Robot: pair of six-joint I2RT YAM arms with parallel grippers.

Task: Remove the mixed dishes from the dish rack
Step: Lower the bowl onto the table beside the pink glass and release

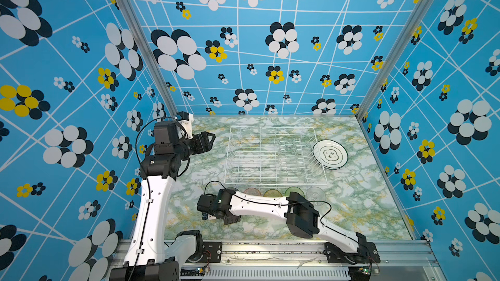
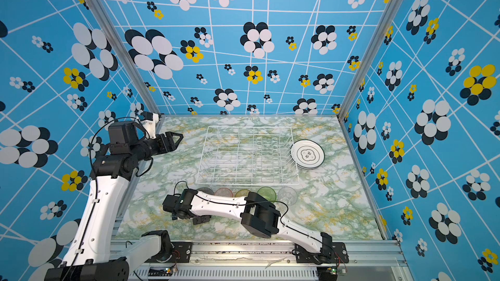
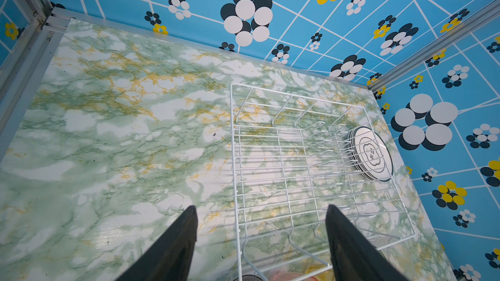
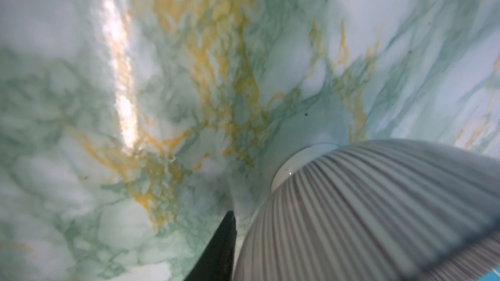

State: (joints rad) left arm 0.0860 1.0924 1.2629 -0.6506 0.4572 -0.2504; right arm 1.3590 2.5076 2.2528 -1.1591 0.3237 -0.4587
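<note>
- One empty rack [image 1: 274,155] is seen ahead of the left gripper [image 3: 261,212], which is held raised, spread wide and empty.
- One stack of plates [image 1: 330,155] is set past the rack's far side; their number cannot be counted.
- Five tumblers [image 1: 294,191] are lined just behind the low-stretched right arm [image 1: 259,205].
- One of the tumblers [image 4: 378,212] is stood just beside a finger [image 4: 219,247] of the right gripper [image 4: 254,220]; its grip cannot be told.
</note>
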